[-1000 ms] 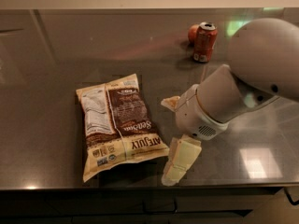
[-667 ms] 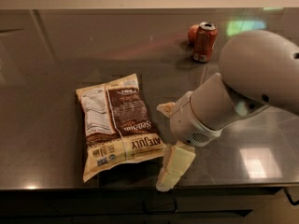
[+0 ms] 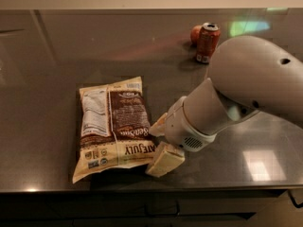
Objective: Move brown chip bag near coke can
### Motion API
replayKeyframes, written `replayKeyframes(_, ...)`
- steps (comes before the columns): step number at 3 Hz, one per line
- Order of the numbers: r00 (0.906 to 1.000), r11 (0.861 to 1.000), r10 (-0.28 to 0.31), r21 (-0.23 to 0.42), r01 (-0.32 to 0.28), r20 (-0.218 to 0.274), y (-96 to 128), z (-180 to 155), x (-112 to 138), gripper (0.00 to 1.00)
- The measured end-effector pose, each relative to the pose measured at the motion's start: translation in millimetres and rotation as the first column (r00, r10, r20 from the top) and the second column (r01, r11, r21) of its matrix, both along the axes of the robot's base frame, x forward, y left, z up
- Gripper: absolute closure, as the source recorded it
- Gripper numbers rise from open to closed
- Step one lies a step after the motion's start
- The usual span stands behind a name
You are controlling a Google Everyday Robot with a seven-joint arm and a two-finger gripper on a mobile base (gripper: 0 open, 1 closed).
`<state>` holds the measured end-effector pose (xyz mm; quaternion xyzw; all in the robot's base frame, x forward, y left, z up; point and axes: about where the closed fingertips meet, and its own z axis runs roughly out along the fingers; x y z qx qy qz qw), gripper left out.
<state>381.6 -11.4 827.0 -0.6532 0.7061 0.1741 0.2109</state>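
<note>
Made out only "JULY", upside down in dark capitals on the lower band of the brown chip bag [image 3: 113,126], beside the spread claw [image 3: 160,143] at its right edge; found nutrition panel [image 3: 94,115] and coke can [image 3: 207,42] patch too small to read.

Your bench [image 3: 71,46] is a dark grey glossy slab, with light glare at the front right and a greenish reflection at the back. The bag [image 3: 113,126] lies flat on it at front left, white label panel up, bottom edge near the front lip. The can [image 3: 207,42] stands upright far back right, well apart from the bag, and an orange ball [image 3: 195,33] is tucked right against its left side. The gripper [image 3: 161,143] sits low at the bag's right edge, fingers spread.
</note>
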Motion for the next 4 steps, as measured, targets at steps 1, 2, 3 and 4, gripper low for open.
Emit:
replayKeyframes(1, 0.9997, 1.0, -0.02, 0.014, 0.02, -0.01, 1, 14, 0, 0.64)
replayKeyframes(2, 0.9979, 0.998, -0.065, 0.021, 0.065, -0.01, -11, 31, 7, 0.88)
replayKeyframes(3, 0.9923, 0.992, -0.124, 0.031, 0.124, 0.008, -30, 54, 24, 1.0)
replayKeyframes(4, 0.9854, 0.986, -0.167, 0.023, 0.166, 0.035, -55, 80, 52, 1.0)
